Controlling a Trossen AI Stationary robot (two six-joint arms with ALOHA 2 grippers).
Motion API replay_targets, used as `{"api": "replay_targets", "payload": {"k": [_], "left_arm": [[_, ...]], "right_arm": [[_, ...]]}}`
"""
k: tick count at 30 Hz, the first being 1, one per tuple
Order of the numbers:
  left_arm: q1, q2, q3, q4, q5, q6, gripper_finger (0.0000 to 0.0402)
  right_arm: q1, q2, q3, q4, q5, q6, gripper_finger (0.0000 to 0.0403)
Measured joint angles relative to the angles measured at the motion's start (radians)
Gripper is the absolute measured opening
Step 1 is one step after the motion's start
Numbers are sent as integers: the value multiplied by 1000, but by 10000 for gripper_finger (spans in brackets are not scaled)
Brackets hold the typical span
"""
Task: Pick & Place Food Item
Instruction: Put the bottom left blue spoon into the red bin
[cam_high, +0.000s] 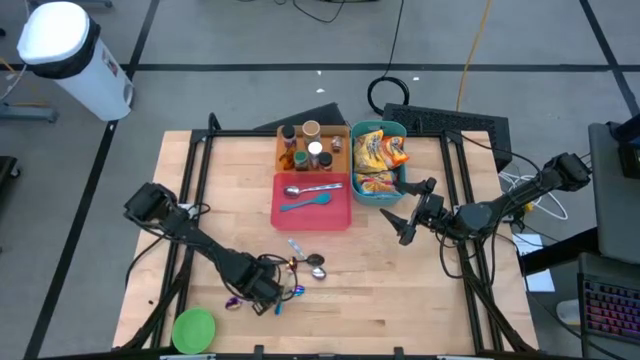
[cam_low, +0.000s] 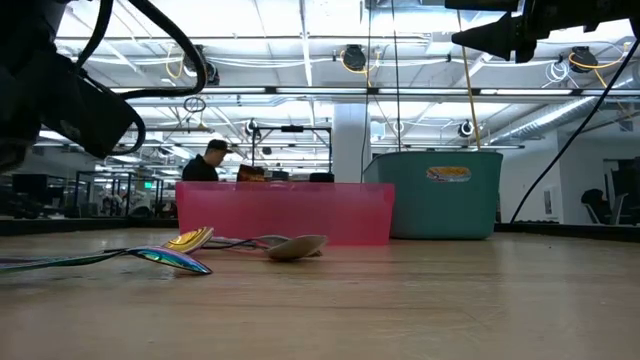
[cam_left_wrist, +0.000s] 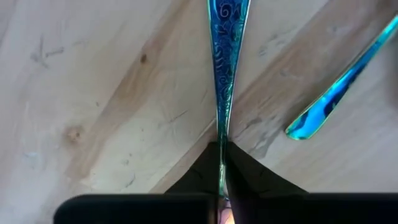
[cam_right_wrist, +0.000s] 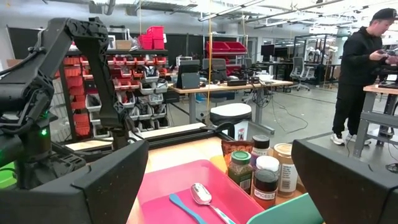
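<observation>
Left gripper (cam_high: 268, 290), near the front edge left of centre: I am seeing it clenching an iridescent blue utensil handle (cam_left_wrist: 222, 68). Right gripper (cam_high: 412, 212), hovering toward the right edge, fingers spread and empty. Snack packets (cam_high: 378, 160) sitting in the teal bin (cam_high: 402, 131) at the back edge, beside the pink tray (cam_high: 311, 215).

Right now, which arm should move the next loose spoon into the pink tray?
Left. Its pincer is already down among the loose spoons, shut on a blue spoon handle. The right pincer hangs open, raised beside the teal bin.
</observation>
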Motion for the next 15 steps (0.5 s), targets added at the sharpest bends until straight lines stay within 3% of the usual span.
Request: {"api": "replay_targets", "payload": {"k": [8,15], "left_arm": [[25,-44,-3,-6,-15,136,7],[13,-253,-5,-9,-303,150,5]], "right_arm": [[0,0,0,0,0,2,391],[0,0,0,0,0,4,391]]}}
